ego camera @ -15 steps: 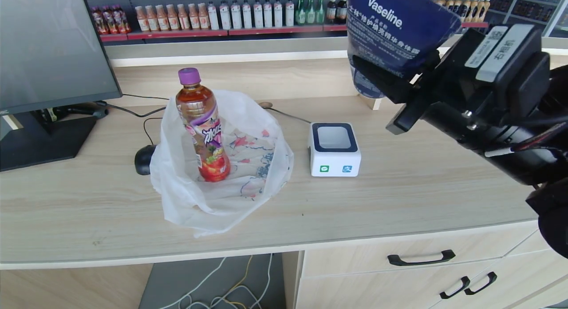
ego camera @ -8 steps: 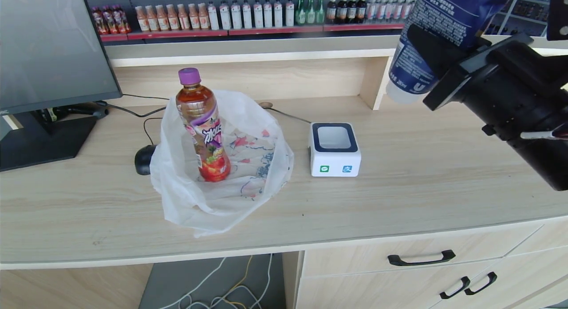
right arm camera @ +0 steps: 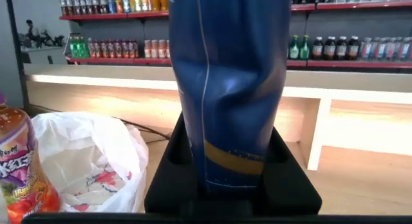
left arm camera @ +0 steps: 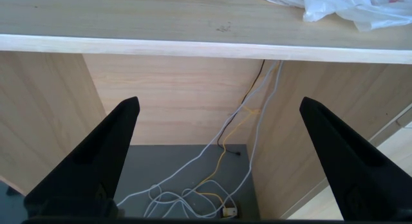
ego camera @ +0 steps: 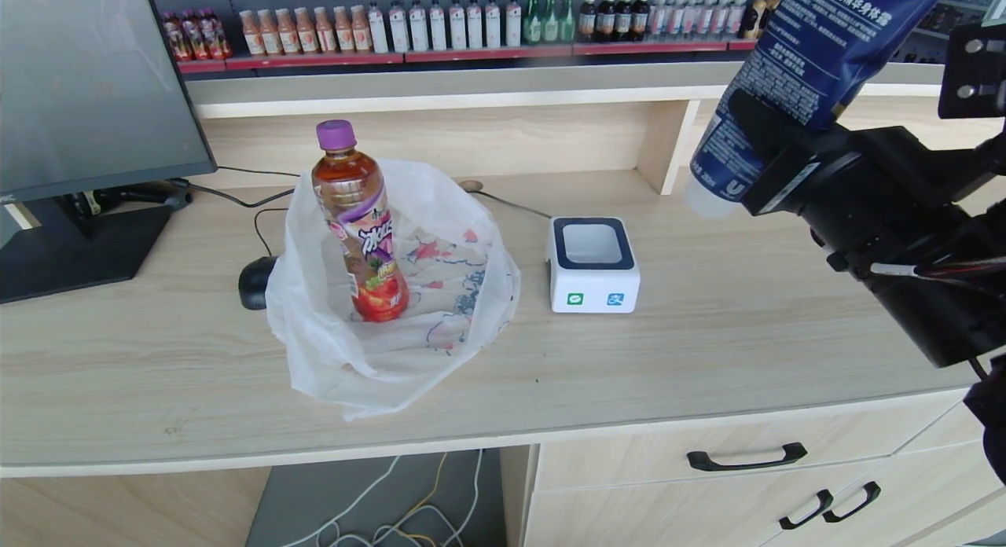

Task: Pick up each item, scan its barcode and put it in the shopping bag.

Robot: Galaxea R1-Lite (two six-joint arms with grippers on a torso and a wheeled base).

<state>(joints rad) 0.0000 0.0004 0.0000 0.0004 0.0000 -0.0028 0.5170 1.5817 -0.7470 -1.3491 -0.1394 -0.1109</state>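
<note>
My right gripper [ego camera: 778, 163] is shut on a dark blue lotion tube [ego camera: 802, 67], held high over the right part of the wooden counter [ego camera: 747, 335]. The tube is tilted, with its pale cap end pointing down and left. In the right wrist view the tube [right arm camera: 225, 89] stands between the fingers of the gripper [right arm camera: 228, 156]. A white scanner [ego camera: 593, 264] sits mid-counter, below and left of the tube. Left of it a white shopping bag [ego camera: 440, 311] lies open with an orange drink bottle [ego camera: 361, 233] upright inside. My left gripper [left arm camera: 215, 159] is open below the counter's front edge.
A monitor [ego camera: 86, 83] stands at the far left, and a black mouse [ego camera: 253, 284] lies beside the bag. A raised ledge with a vertical divider [ego camera: 668, 146] runs behind the counter. Drawers [ego camera: 747, 457] are under the right side. Cables [left arm camera: 212, 185] hang beneath.
The right arm has swung the blue tube to the right, away from the scanner side, then lowered it slightly. Bag, bottle and scanner have stayed put.
</note>
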